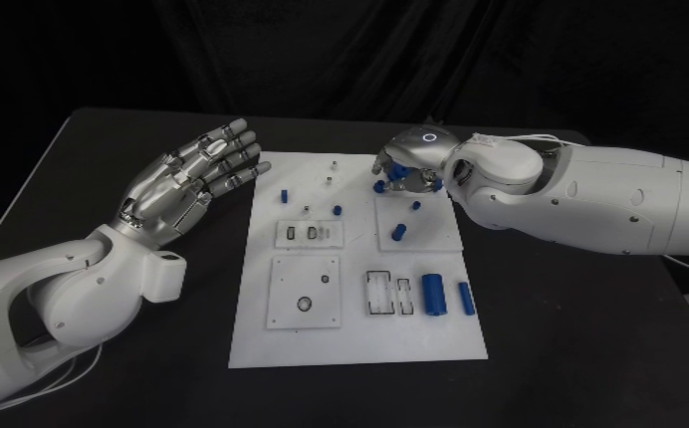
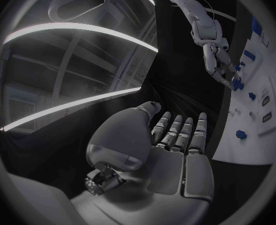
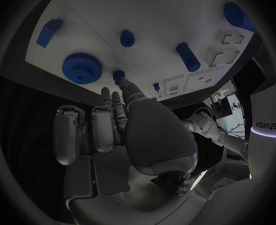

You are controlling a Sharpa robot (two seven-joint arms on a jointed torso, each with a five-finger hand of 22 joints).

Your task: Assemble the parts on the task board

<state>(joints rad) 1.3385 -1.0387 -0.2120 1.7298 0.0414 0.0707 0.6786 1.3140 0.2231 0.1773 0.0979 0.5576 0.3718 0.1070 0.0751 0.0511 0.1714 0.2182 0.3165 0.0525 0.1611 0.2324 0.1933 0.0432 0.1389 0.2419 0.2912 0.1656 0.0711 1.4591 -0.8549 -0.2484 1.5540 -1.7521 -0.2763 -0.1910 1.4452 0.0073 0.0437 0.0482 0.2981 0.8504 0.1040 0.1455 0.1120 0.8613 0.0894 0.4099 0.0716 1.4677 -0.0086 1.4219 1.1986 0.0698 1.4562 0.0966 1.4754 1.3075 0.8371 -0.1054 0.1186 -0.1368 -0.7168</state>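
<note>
Head view shows a white task board [image 1: 359, 343] in the middle of a black table [image 1: 574, 348]. Left hand [image 1: 194, 184] hovers flat just off the board's left edge, fingers straight and spread, holding nothing. Right hand [image 1: 406, 164] reaches down over the board's far right corner. Right wrist view shows its fingertips [image 3: 120, 81] still part open at a small blue peg [image 3: 118, 75] there, beside a blue gear [image 3: 82, 68]. Two blue cylinders [image 1: 448, 296] lie near the board's right edge.
</note>
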